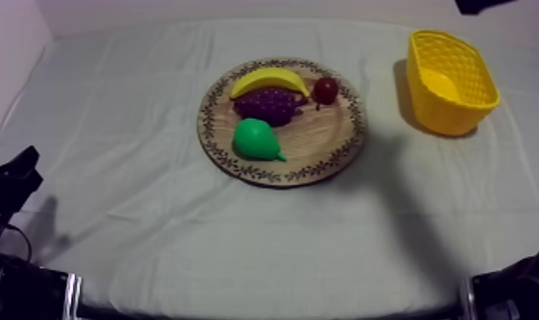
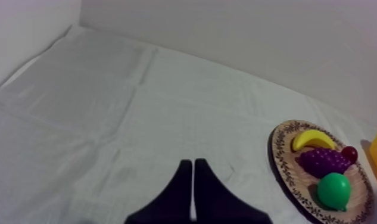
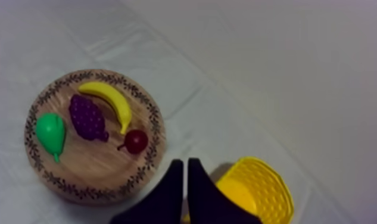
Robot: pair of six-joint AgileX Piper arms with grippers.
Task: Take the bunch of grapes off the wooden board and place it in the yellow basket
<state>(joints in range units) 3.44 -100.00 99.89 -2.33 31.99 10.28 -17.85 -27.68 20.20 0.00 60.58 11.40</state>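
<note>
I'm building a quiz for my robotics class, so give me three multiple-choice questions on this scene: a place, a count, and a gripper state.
1. Where on the wooden board does the bunch of grapes lie?
A) between the banana and the pear
B) alone at the rim
C) on the pear

2. How many fruits are on the board?
A) two
B) three
C) four

3. How is the left gripper?
A) open
B) shut on nothing
C) shut on the banana

Answers:
1 A, banana one side, pear the other.
2 C, the small red fruit makes four.
3 B, its fingers lie together as a narrow wedge.
</note>
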